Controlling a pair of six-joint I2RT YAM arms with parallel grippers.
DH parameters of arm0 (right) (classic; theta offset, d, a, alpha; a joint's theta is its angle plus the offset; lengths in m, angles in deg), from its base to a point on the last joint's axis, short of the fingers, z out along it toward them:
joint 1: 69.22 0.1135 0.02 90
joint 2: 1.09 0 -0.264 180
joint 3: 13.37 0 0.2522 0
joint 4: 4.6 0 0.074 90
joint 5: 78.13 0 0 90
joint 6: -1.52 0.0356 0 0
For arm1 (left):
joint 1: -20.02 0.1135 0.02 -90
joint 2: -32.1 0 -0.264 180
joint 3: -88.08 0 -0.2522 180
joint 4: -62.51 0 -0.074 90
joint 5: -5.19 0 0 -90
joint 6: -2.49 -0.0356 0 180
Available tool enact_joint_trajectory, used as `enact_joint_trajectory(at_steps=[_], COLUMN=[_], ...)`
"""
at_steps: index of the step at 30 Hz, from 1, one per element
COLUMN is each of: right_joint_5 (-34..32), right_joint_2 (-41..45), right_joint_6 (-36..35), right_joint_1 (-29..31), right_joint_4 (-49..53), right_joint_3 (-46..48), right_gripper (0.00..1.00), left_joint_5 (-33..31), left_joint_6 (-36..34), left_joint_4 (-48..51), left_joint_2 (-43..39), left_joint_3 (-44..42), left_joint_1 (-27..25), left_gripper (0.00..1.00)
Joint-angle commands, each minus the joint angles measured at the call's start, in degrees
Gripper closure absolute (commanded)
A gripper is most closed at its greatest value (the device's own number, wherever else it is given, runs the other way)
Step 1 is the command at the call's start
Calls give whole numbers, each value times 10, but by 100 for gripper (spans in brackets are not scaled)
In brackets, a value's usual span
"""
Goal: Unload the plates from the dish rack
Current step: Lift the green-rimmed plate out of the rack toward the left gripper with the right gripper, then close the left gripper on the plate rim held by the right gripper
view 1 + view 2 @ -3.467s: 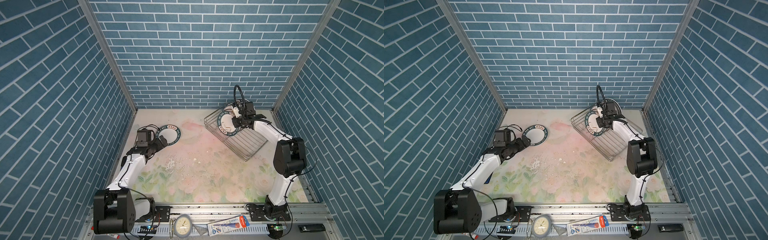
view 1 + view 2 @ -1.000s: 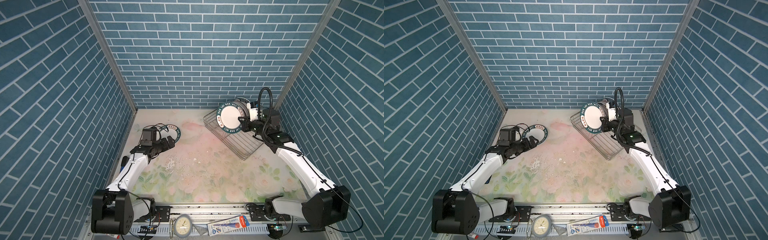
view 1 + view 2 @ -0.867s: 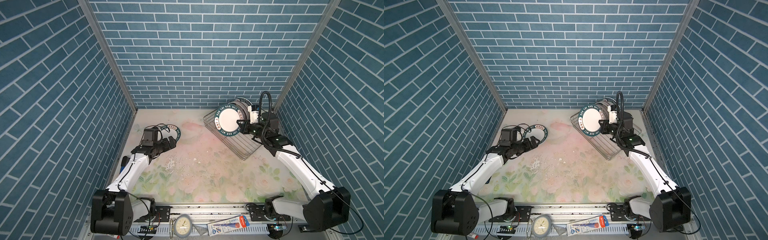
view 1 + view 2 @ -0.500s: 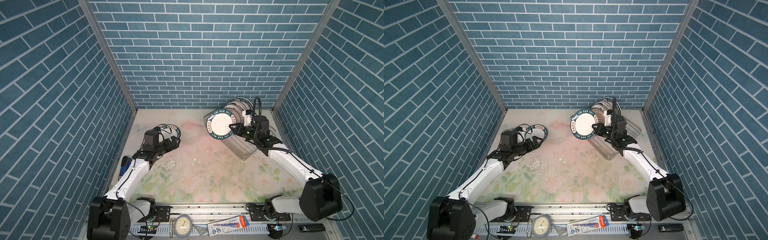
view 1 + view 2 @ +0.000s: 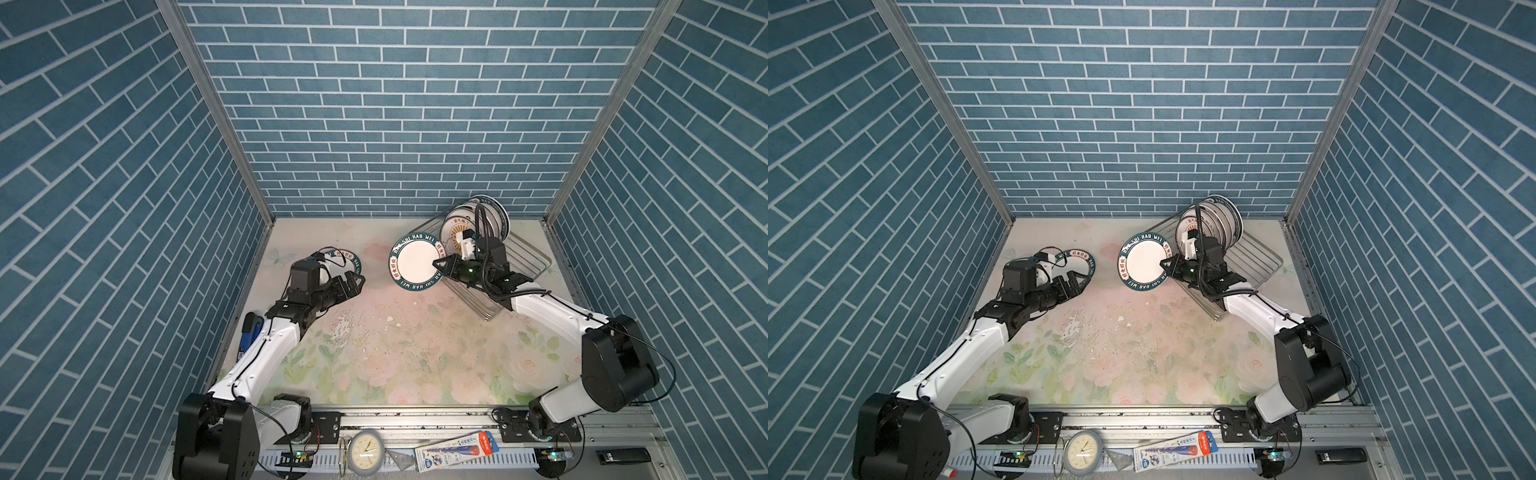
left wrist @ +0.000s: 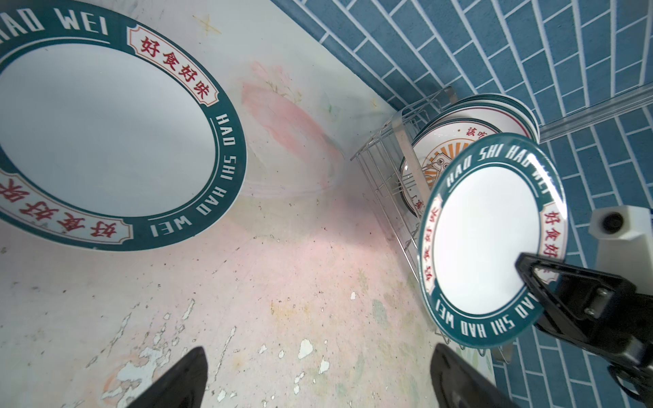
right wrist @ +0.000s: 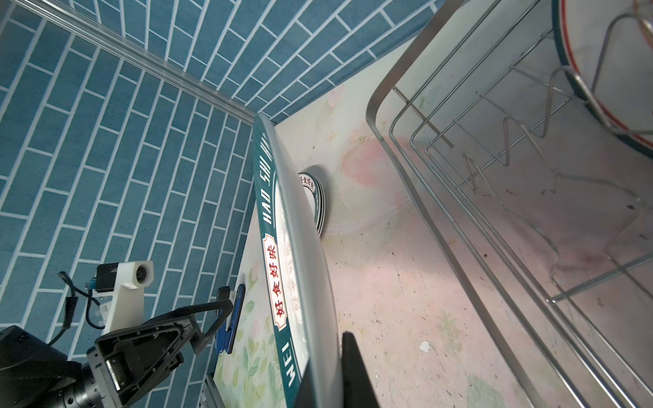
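My right gripper (image 5: 437, 263) (image 7: 328, 371) is shut on the rim of a white plate with a dark green lettered rim (image 5: 417, 266) (image 5: 1144, 264) (image 6: 491, 243). It holds the plate on edge, above the table just left of the dish rack (image 5: 525, 266) (image 5: 1260, 257) (image 7: 459, 197). Several plates (image 5: 478, 220) (image 5: 1219, 224) (image 6: 470, 120) stand upright at the rack's far end. Another green-rimmed plate (image 5: 1084, 259) (image 6: 106, 134) lies flat at the back left. My left gripper (image 5: 357, 282) (image 6: 318, 353) stands open and empty beside that plate, facing the held one.
Blue brick walls close in the table on three sides. A blue pen-like object (image 5: 247, 338) lies along the left edge by my left arm. A small clock (image 5: 365, 451) and a toothpaste box (image 5: 457, 451) sit on the front rail. The floral tabletop (image 5: 395, 332) has chipped paint.
My right arm has lifted the green-rimmed plate out of the rack and carried it left, past the rack's edge. My open left gripper has moved off the flat plate toward the middle.
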Motion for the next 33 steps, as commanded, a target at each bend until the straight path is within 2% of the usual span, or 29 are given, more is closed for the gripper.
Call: enact_joint_trajectory(at_steps=[1,13,21,26,33], right_joint_5=[14,37,64,82,94], right_joint_2=[-3,-40,-66,-81,-88], right_joint_6=[35,49,109,147,160], right_joint_1=[8,22,49,54,63], right_joint_4=[-59,-80,-129,-157,-147], right_joint_3=[-6,-22,-27,-28,-40], right_gripper=[100,100,100,100,100], left_joint_5=[18,64,64,75,91], left_joint_6=[7,36,38,42,55], left_joint_4=[-21,-81,-104,-128,-164], left_joint_2=[-3,28,57,73,92], left_joint_3=[-5,-10,-8,-8,-7], left_joint_1=[-5,-9,-14,-15,-15], left_gripper=[1,1,4,12,28])
